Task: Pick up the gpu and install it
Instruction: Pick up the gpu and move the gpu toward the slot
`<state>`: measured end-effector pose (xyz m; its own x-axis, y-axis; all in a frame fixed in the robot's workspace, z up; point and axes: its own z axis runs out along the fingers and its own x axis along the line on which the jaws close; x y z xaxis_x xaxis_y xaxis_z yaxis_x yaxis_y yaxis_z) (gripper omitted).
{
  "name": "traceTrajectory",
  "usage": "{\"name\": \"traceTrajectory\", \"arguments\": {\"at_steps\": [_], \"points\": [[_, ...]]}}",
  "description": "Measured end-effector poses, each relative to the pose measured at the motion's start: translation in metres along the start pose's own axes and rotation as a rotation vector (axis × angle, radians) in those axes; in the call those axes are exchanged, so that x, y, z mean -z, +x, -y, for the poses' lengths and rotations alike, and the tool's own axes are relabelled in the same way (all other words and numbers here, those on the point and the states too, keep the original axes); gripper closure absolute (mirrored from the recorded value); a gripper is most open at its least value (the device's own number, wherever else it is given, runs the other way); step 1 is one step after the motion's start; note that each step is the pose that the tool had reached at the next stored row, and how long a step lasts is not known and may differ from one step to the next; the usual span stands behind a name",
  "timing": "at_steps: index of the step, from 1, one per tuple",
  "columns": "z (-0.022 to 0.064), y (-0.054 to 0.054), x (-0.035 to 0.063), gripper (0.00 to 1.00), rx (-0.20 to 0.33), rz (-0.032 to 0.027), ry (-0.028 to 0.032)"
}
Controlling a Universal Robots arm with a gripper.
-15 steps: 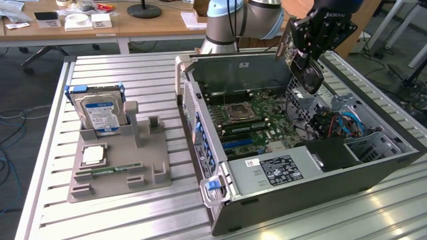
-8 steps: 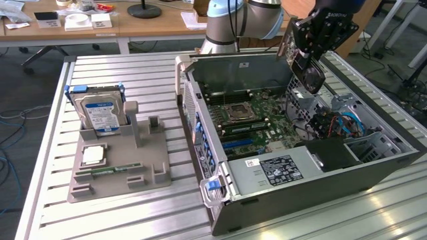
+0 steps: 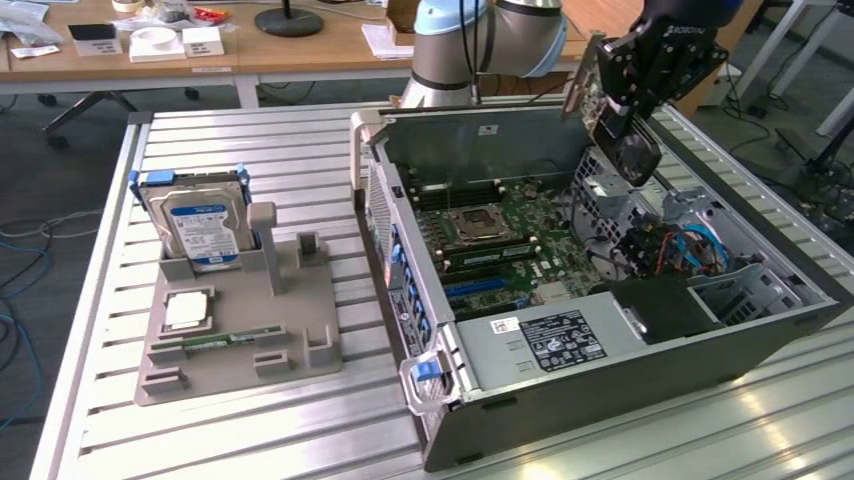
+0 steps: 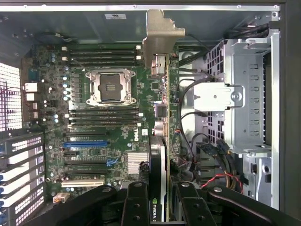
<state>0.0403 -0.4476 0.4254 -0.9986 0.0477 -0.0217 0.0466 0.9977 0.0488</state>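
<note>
Slatted metal worktop (image 3: 267,140) carries an open grey computer case (image 3: 601,390); above it we see the jaws part-closed, clamping the flat black-shrouded, silver-bracketed gpu (image 4: 165,117): lifted, not yet seated.

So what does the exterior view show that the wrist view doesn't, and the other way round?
Exterior view: the slatted table, a grey tray holding the hard drive, the robot arm and desks behind. Wrist view: a look straight down along the gpu, edge-on, its silver bracket at the far end, black fingers on either side. Shared: the open computer case, its motherboard with the processor socket, and the claw shut on the gpu over the case.
</note>
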Motion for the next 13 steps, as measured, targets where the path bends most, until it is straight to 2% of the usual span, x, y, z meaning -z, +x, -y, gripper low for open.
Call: {"name": "traceTrajectory", "arguments": {"at_steps": [13], "points": [[-0.0011, -0.023, -0.0006, 0.73, 0.000, 0.0000, 0.0001]]}}
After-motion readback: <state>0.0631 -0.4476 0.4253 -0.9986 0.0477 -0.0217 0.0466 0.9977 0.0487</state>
